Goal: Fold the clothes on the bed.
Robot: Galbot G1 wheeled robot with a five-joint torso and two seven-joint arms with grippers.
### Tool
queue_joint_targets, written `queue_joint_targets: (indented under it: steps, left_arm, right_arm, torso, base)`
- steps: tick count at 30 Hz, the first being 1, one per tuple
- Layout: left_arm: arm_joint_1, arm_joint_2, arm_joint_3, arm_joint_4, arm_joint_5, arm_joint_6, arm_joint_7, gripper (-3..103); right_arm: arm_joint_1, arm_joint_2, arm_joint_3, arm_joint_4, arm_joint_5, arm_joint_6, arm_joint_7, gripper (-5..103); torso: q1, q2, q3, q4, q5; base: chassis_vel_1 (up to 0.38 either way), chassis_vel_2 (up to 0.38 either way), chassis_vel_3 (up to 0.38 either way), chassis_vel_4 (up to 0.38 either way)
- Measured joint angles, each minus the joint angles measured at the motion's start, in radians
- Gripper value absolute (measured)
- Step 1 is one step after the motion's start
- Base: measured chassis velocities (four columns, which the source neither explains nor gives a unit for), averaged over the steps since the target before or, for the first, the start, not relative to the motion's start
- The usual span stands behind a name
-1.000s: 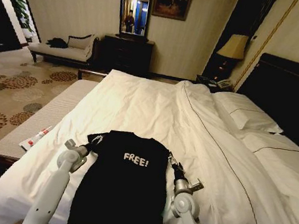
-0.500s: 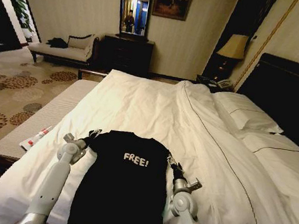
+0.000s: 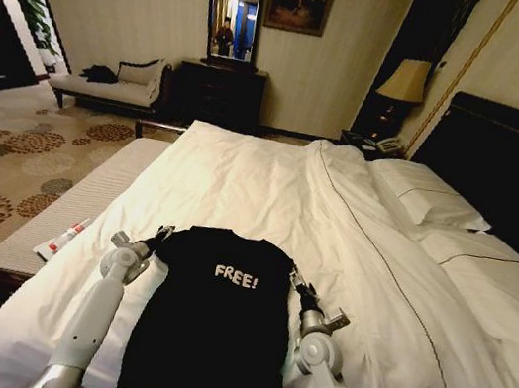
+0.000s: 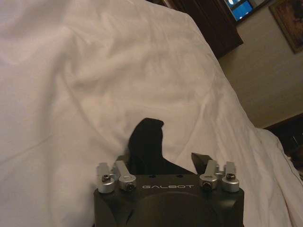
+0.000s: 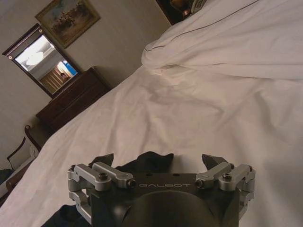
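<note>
Since the black cotton T-shirt with white "FREE!" lettering lies flat near the foot of the wide white-duveted bed, both sleeves need pinching together; the left gripper, at its left sleeve, is already closing, and the right gripper, at its right sleeve, stands open, holding nothing. Judging by this, they should close evenly on cloth only, sparing the duvet.

- Black T-shirt lies flat near foot of bed; open white duvet beyond its collar, unobstructed up to the far edge.
- Left gripper at shirt's left sleeve, jaws closing; bare duvet strip outboard of it to the bed's edge.
- Right gripper at right sleeve, jaws spread; wide open duvet to its right.
- Folded duvet ridge and pillows rise farther right, before the headboard.
- Bench lines the bed's left side.
</note>
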Motion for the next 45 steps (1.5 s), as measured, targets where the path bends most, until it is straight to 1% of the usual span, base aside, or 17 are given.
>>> queue_joint_targets:
  steps: [1,3,8,10,13,15,16,17,19,24,27,30,32,34,40,43,45]
  left_arm:
    - [0.003,0.002,-0.001,-0.002,0.0,0.0,0.0,60]
    - [0.007,0.004,-0.003,-0.005,0.0,-0.001,0.0,60]
    - [0.02,0.008,-0.006,-0.019,0.0,-0.001,0.003,34]
    - [0.022,0.008,-0.006,-0.02,0.0,-0.001,0.004,34]
    - [0.028,0.009,0.001,-0.026,0.003,0.0,0.005,18]
    - [0.029,0.009,0.004,-0.027,0.006,0.0,0.006,18]
    - [0.031,0.009,0.007,-0.029,0.009,0.0,0.007,12]
    - [0.031,0.009,0.008,-0.03,0.01,0.0,0.008,12]
    - [0.036,0.008,0.012,-0.048,0.014,0.0,0.009,1]
    - [0.046,0.027,0.036,-0.098,0.038,-0.005,0.021,0]
    - [0.052,0.054,0.072,-0.137,0.08,-0.016,0.036,0]
    - [0.058,0.096,0.147,-0.205,0.109,-0.022,0.043,0]
    - [0.058,0.102,0.16,-0.215,0.11,-0.022,0.043,0]
    - [0.054,0.119,0.224,-0.249,0.112,-0.021,0.039,0]
    - [0.043,0.13,0.322,-0.259,0.133,-0.019,0.032,0]
    - [0.029,0.137,0.419,-0.235,0.175,-0.02,0.031,0]
    - [0.027,0.136,0.43,-0.231,0.178,-0.02,0.031,0]
  right_arm:
    - [0.0,0.0,0.0,0.0,0.0,0.0,0.0,100]
    - [0.0,0.0,0.0,0.0,0.0,0.0,0.001,100]
    - [-0.001,0.0,0.0,0.0,-0.001,-0.001,0.005,100]
    - [-0.001,-0.001,0.0,0.001,-0.002,-0.001,0.005,100]
    - [-0.004,-0.001,0.002,0.001,-0.004,-0.001,0.009,100]
    - [-0.005,-0.001,0.003,0.001,-0.005,-0.001,0.01,100]
    - [-0.006,0.0,0.003,0.001,-0.007,-0.001,0.011,100]
    - [-0.007,0.0,0.004,0.001,-0.009,-0.001,0.011,100]
    - [-0.01,0.001,0.005,0.001,-0.013,-0.001,0.012,100]
    - [-0.012,0.001,0.008,0.001,-0.015,-0.001,0.014,100]
    - [-0.013,0.001,0.008,0.002,-0.015,-0.001,0.015,100]
    - [-0.014,0.002,0.007,0.003,-0.016,-0.001,0.016,100]
    - [-0.014,0.003,0.007,0.003,-0.017,-0.001,0.016,100]
    - [-0.013,0.005,0.005,0.002,-0.017,-0.001,0.017,100]
    - [-0.01,0.007,0.004,-0.002,-0.018,-0.001,0.017,100]
    - [-0.007,0.007,0.005,-0.005,-0.018,-0.001,0.017,100]
    - [-0.007,0.007,0.006,-0.005,-0.018,-0.001,0.017,100]
  torso:
    - [0.0,0.0,0.0,0.0,0.0]
    - [0.0,0.0,0.0,0.0,-0.0001]
    - [0.0,0.0,0.0,0.0,0.0]
    - [0.0,0.0,0.0,0.0,0.0]
    - [0.0,0.0,0.0,0.0,0.0]
    - [0.0,0.0,0.0,0.0,0.0]
    - [0.0,0.0,0.0,0.0,-0.0001]
    - [0.0,0.0,0.0,0.0,-0.0001]
    - [0.0,0.0,0.0,0.0,0.0]
    - [0.0,0.0,0.0,0.0,0.0]
    - [0.0,0.0,0.0,0.0001,0.0]
    - [0.0,0.0,0.0,0.0001,0.0]
    - [0.0,0.0,0.0,0.0,0.0]
    - [0.0,0.0,0.0,0.0,0.0001]
    - [0.0,0.0,0.0,0.0,0.0]
    - [0.0,0.0,0.0,0.0,0.0]
    - [0.0,0.0,0.0,0.0,0.0001]
  base:
    - [0.0,0.0,0.0,0.0]
    - [0.0,0.0,0.0,0.0]
    - [0.0,0.0,0.0,0.0]
    - [0.0,0.0,0.0,0.0]
    - [0.0,0.0,0.0,0.0]
    - [0.0,0.0,0.0,0.0]
    - [0.0,0.0,0.0,0.0]
    - [0.0,0.0,0.0,0.0]
    - [0.0,0.0,0.0,0.0]
    - [0.0,0.0,0.0,0.0]
    - [0.0,0.0,0.0,0.0]
    - [0.0,0.0,0.0,0.0]
    - [0.0,0.0,0.0,0.0]
    - [0.0,0.0,0.0,0.0]
    - [0.0,0.0,0.0,0.0]
    - [0.0,0.0,0.0,0.0]
    - [0.0,0.0,0.0,0.0]
